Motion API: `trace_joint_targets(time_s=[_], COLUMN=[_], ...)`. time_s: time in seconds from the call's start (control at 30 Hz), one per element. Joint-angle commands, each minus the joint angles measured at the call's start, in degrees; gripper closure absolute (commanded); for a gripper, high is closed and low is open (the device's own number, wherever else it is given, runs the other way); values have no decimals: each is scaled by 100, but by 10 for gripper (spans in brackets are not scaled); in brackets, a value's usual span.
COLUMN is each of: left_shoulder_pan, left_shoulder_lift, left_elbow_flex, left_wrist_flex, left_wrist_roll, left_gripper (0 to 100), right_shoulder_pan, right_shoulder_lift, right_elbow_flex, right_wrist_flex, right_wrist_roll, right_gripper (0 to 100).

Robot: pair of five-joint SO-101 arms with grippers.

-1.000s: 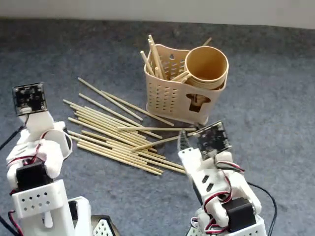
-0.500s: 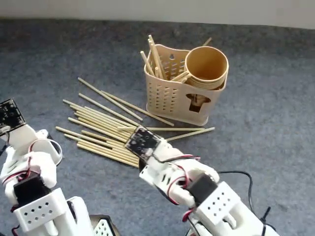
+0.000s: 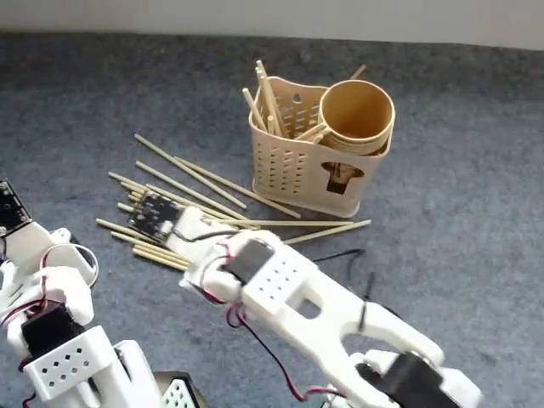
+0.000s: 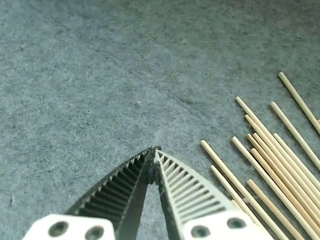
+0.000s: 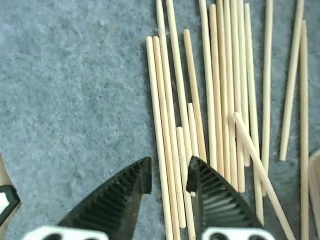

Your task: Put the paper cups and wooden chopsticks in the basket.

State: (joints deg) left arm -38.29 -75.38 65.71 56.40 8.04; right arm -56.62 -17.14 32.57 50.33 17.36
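So, grey worktop (image 3: pixel 476 170): basket (image 3: pixel 293 166) on the far side, paper cups (image 3: pixel 357 115) already nested in it with some sticks. Loose wooden chopsticks (image 5: pixel 212 90) lie nearer the arms, so I judge it's the chopstick step. Right gripper (image 5: pixel 169 167) hangs over them, jaws slightly apart; next I'd lower and pinch one. Left gripper (image 4: pixel 154 152) is pressed together over bare worktop.

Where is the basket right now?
In the high view, the basket stands upright near the far middle of the grey mat, just right of the loose chopsticks. It holds a paper cup and more chopsticks.
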Motion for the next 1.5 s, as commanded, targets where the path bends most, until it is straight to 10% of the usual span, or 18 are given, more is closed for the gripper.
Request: trace_joint_targets(time_s=[0.0, 0.5, 1.47], left_shoulder_pan=[-391, -708, -699], left_shoulder_lift=[-66, -57, -57], left_elbow_flex=[-66, -48, -48], left_wrist_flex=[-211, -334, -325], left_wrist_roll=[62, 62, 62], left_gripper=[989, 989, 989], right_shoulder_pan=[-136, -145, 84], right_shoulder_lift=[1147, 3600, 3662], right_elbow_flex=[-1130, -2712, -2624], right_wrist_flex=[-101, -66, -57], right_wrist_roll=[53, 88, 70], right_gripper=[872, 872, 965])
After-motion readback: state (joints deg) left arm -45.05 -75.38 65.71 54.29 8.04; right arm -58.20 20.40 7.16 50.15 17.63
